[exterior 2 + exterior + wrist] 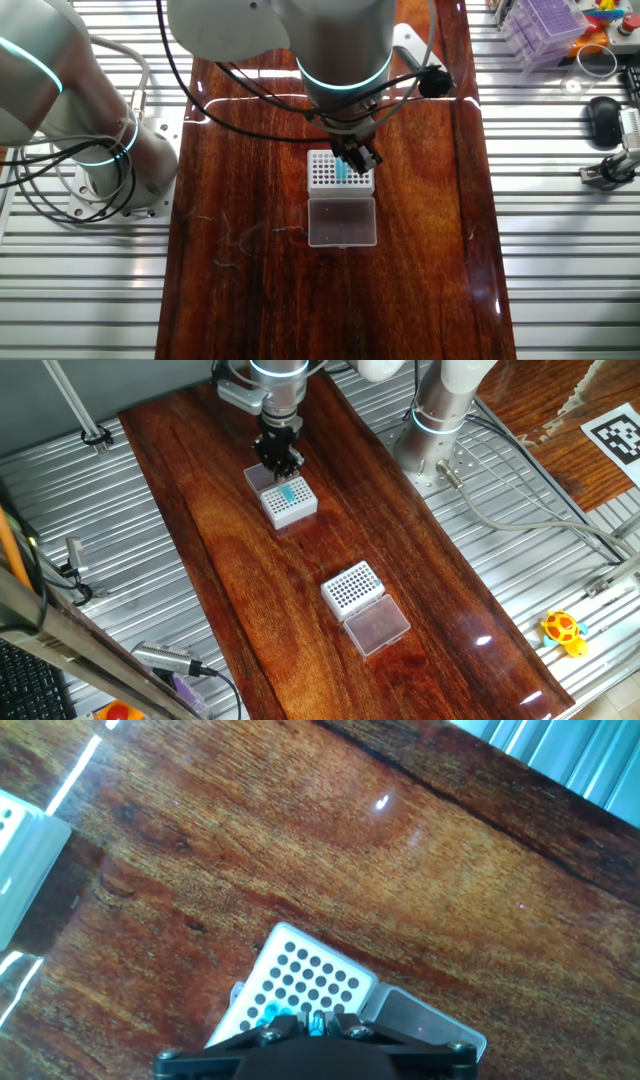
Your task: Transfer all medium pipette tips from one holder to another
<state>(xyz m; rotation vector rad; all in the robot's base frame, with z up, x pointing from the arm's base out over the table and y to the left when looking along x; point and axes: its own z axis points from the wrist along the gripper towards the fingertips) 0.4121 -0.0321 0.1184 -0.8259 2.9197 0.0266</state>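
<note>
A white rack (pixel 291 503) at the far end of the wooden table holds a small cluster of teal medium pipette tips (pixel 290 491). My gripper (pixel 282 464) hangs right over that rack. In the hand view the fingers are shut on one teal tip (pixel 316 1022), with other tips (pixel 268 1016) standing in the hole grid (pixel 305 978) just to its left. In the other fixed view the gripper (pixel 354 158) sits over the same rack (pixel 326 172). A second white rack (pixel 351 586) nearer the front shows only empty holes.
A clear lid (pixel 376 626) lies in front of the empty rack, and another clear lid (pixel 342 221) lies beside the rack with the tips. The robot base (pixel 437 420) stands at the back right. A yellow toy (pixel 563 630) lies off the board.
</note>
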